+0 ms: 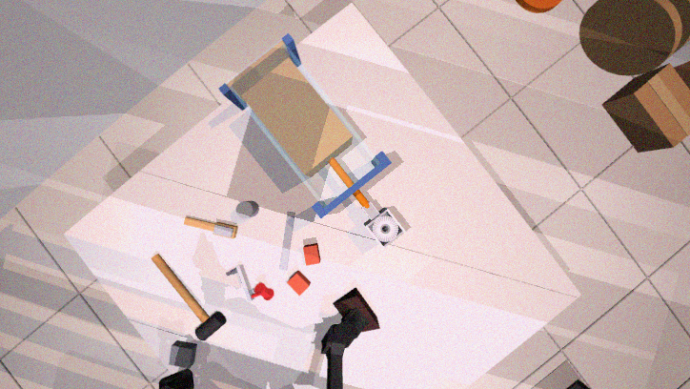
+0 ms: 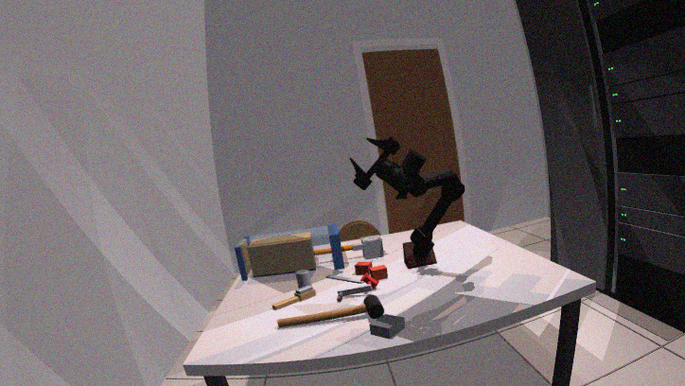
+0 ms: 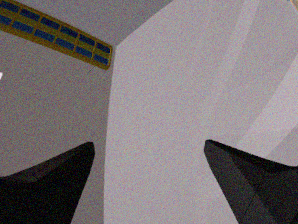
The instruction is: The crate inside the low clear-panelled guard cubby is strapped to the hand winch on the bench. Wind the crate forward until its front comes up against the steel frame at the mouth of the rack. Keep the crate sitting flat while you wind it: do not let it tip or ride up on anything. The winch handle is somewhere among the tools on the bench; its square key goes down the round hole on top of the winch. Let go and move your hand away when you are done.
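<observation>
The tan crate (image 1: 294,115) (image 2: 282,254) sits flat inside the clear-panelled cubby, with a gap between its front and the blue frame (image 1: 333,200) (image 2: 336,247) at the mouth. An orange strap (image 1: 340,171) (image 2: 328,251) runs from it under the frame towards the grey winch (image 1: 385,228) (image 2: 372,247), whose round top hole shows in the top view. The winch handle, a grey crank (image 1: 245,281) (image 2: 354,290) with a red knob (image 1: 264,291) (image 2: 369,279), lies on the bench. My gripper (image 2: 359,149) (image 3: 150,147) is open and empty, high above the bench.
Two red blocks (image 1: 312,254) (image 1: 298,282) and a flat grey bar (image 1: 287,241) lie near the handle. A grey cylinder (image 1: 247,208) (image 2: 303,277), a wooden-handled tool (image 1: 197,223), a mallet (image 1: 180,287) (image 2: 321,317) and a grey block (image 1: 183,354) (image 2: 387,325) are also there.
</observation>
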You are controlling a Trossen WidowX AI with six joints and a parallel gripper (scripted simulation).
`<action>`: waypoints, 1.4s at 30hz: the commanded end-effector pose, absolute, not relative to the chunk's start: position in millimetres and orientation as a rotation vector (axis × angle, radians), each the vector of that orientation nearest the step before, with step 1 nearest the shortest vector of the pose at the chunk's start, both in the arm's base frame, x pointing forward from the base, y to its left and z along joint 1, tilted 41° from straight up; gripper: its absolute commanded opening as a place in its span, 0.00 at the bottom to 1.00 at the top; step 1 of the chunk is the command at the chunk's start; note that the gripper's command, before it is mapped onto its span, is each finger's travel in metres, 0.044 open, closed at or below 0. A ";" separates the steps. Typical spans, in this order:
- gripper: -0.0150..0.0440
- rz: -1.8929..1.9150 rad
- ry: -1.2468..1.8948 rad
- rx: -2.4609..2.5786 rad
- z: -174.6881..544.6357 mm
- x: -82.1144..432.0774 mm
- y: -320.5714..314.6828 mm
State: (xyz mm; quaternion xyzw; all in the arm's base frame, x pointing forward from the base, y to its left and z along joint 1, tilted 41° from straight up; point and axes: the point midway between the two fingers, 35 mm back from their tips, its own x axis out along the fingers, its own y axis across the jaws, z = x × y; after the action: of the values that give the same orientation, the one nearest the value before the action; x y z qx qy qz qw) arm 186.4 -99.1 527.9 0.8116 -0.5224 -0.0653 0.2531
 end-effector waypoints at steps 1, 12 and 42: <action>0.98 -0.188 -1.403 2.189 528.0 188.4 -98.4; 1.00 -0.479 -0.471 1.009 494.6 304.4 -45.9; 1.00 0.762 0.514 -1.290 264.8 384.8 55.1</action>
State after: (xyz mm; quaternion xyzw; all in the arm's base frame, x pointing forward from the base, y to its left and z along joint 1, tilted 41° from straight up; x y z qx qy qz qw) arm 392.6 25.2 333.6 0.3565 -0.2344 -0.0650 -0.9021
